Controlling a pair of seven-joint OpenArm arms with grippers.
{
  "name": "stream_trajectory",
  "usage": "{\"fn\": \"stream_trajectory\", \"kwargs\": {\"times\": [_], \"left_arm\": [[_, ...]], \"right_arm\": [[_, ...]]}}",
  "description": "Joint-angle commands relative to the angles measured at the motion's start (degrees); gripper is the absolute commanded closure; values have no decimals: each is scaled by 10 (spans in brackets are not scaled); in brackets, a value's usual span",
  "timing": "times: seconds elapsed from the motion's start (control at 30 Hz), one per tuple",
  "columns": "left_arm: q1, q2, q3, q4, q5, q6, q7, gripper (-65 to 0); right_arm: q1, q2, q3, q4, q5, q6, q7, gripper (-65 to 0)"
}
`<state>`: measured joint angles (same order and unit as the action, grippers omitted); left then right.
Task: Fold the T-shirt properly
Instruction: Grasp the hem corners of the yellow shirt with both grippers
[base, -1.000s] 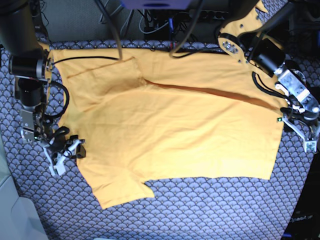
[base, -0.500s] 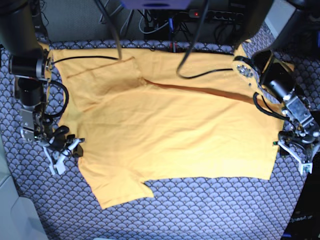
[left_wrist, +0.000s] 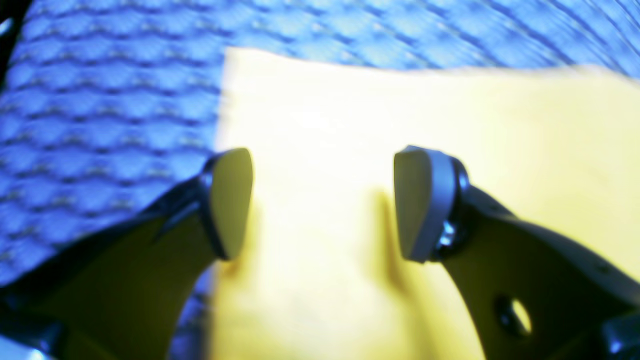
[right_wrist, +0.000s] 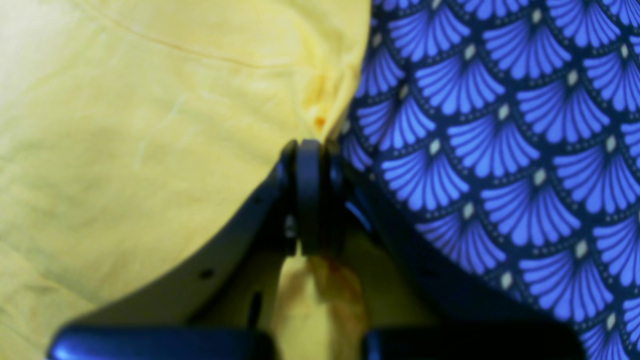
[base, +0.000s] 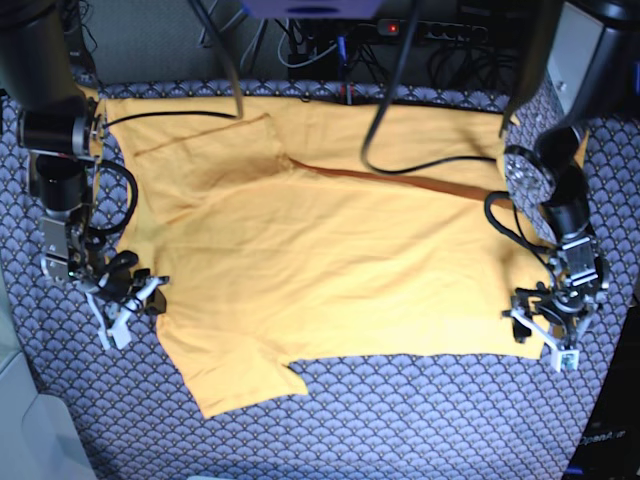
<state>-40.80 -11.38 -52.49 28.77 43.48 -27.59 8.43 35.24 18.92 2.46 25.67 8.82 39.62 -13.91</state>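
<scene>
The yellow-orange T-shirt (base: 340, 260) lies spread flat on the blue scallop-patterned cloth (base: 420, 420), with a fold line running across its upper part. My left gripper (base: 543, 338) is at the shirt's lower right corner. In the left wrist view it (left_wrist: 322, 205) is open, its two fingers straddling the shirt's corner (left_wrist: 350, 100). My right gripper (base: 135, 298) is at the shirt's left edge by the lower sleeve. In the right wrist view it (right_wrist: 310, 150) is shut on the shirt's edge (right_wrist: 150, 125), with cloth bunched between the fingers. The white tag does not show.
A black cable (base: 170, 118) lies across the shirt's upper left part, and another (base: 430, 160) hangs over its upper right. More cables and a power strip (base: 440, 30) sit beyond the far edge. A pale surface (base: 20, 420) borders the lower left.
My left gripper has moved down along the shirt's right edge to its lower right corner. My right gripper has stayed at the left edge, shut on the cloth.
</scene>
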Motion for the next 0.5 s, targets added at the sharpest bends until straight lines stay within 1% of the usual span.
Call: {"fn": "stream_trajectory", "kwargs": {"times": [0.0,0.07,0.13,0.27,0.33,0.4,0.47], "left_arm": [[-27,-18,0,-12,-6,8,-16,-425],[-35,-33,0,-41,-15,19,-21,-425],[-35,-46,2,-61,-26,20,-30,-425],[-36,-55,3,-91,-32,21,-61,-425],[-35,-55,3,-104,-32,36,-69,-425],[-32,-55,3,-121,-32,59,-82,-425],[-31,-55,3,-140,-32,72,-98,-425]], "right_arm": [[15,8,0,7,0,4,2,0],[15,9,0,7,0,4,2,0],[15,9,0,7,0,4,2,0],[15,9,0,7,0,4,2,0],[15,8,0,7,0,4,2,0],[15,8,0,7,0,4,2,0],[15,8,0,7,0,4,2,0]]}}
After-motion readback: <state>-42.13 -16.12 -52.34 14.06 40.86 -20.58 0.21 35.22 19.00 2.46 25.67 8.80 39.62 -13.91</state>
